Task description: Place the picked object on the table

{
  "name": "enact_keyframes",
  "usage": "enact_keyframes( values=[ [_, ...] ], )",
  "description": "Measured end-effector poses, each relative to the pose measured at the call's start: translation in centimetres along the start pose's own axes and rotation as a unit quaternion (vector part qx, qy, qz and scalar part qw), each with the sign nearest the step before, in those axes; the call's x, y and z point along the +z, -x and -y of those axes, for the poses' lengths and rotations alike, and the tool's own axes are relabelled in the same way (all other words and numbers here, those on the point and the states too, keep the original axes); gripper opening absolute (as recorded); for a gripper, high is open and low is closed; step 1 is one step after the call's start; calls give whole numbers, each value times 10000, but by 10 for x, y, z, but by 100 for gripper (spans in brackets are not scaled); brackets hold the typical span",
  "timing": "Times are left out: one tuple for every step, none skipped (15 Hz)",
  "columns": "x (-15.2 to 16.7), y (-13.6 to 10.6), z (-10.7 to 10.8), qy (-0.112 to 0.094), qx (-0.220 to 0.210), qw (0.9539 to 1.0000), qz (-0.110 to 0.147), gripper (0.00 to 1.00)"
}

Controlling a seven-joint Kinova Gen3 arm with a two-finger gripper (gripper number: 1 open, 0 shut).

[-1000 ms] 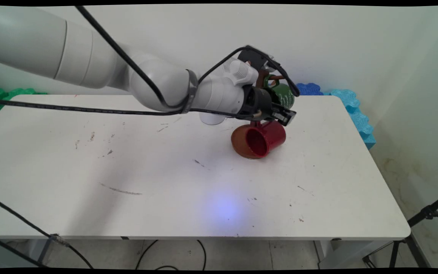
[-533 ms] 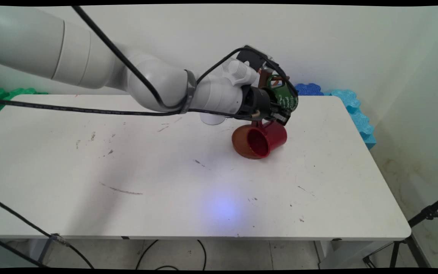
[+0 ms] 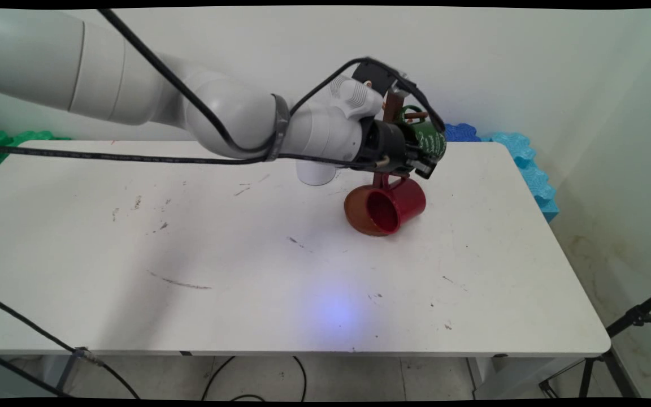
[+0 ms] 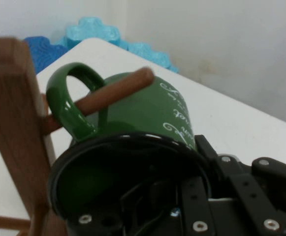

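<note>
Green mug held at the peg of the wooden rack

The jaws are clamped on the rim wall of the green mug (image 3: pixel 430 141) (image 4: pixel 152 110), one finger inside and one outside. Its handle is looped over an upper peg (image 4: pixel 115 93) of the rack (image 3: pixel 391 107), just beside the post. A red mug (image 3: pixel 387 206) hangs by its handle from a lower peg, and a white cup (image 3: pixel 315 174) stands near the rack.

Your arm (image 3: pixel 133 90) is built of thick, rounded white links joined by thin seams. Black cables (image 3: pixel 150 161) run along it, held by a grey strap. Its black gripper (image 3: pixel 424 161) shows jointed linkage with small silver screws.
</note>
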Motion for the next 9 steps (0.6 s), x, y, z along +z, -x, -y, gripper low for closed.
enact_keyframes(
  values=[
    [-1, -3, -1, 29, -3, 10000, -36, 0],
    [-3, -6, -2, 64, -7, 10000, -68, 0],
    [-5, -8, -3, 94, -11, 9999, -94, 0],
    [-7, -10, -5, 129, -16, 9998, -121, 0],
    [-9, -12, -7, 173, -18, 9997, -148, 0],
    [-11, -14, -8, 210, -19, 9996, -173, 0],
    [-13, -16, -10, 250, -20, 9995, -200, 0],
    [-15, -18, -12, 286, -20, 9993, -223, 0],
    [-18, -20, -13, 329, -19, 9992, -248, 0]
  ],
)
